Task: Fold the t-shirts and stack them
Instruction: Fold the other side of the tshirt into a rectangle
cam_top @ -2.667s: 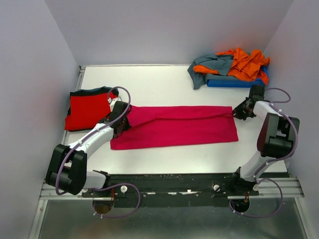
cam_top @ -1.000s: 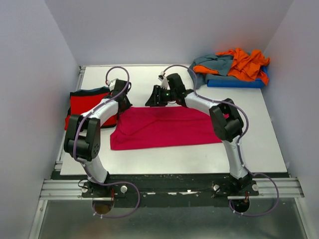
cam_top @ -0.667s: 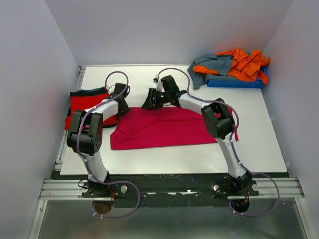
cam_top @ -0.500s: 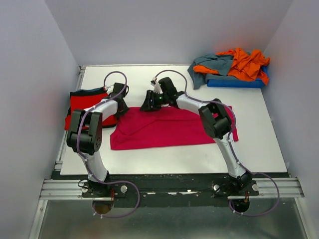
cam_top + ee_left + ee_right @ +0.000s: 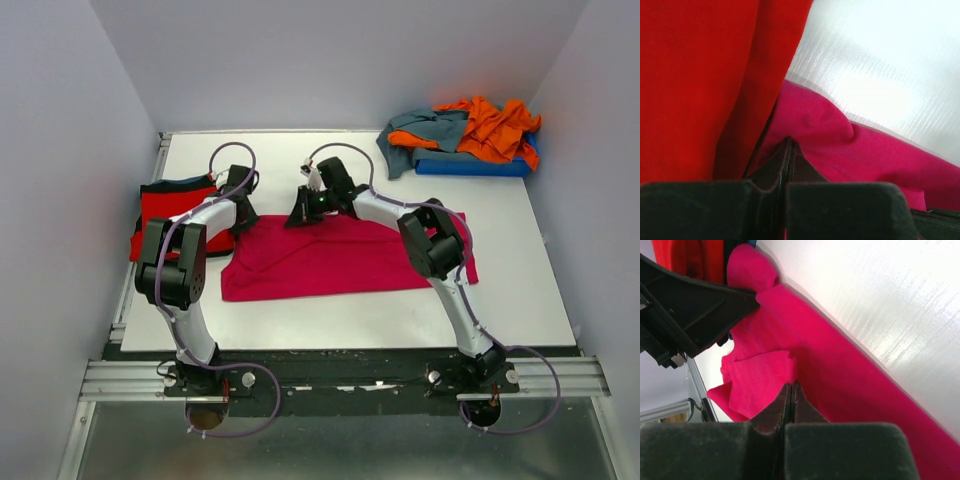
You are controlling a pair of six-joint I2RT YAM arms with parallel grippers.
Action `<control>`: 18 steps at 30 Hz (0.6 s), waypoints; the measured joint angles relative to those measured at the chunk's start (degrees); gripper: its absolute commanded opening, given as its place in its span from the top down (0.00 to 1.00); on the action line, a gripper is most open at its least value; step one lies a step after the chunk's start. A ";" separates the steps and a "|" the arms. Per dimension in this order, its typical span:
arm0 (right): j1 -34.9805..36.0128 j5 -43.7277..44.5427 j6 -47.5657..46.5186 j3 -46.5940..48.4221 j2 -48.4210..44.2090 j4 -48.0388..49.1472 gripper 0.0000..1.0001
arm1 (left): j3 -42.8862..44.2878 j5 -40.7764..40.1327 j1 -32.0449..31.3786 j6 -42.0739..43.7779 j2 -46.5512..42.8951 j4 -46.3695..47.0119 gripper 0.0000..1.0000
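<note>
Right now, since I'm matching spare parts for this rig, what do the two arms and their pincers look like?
The left arm and right arm have white links and bulky black joint housings. A thin purplish cable loops along each. The left pincer and right pincer are matte black, with two fingers tapering to wedge tips. No markings are legible.

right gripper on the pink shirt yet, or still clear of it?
Touching. The right wrist view shows the right gripper shut, its tips buried in a bunched fold of the pink t-shirt, with no gap between them.
</note>
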 measured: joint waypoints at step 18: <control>-0.02 -2.38 -2.10 -29.42 -20.81 1.14 0.82 | 0.00 -0.02 0.02 -0.02 0.00 0.13 1.00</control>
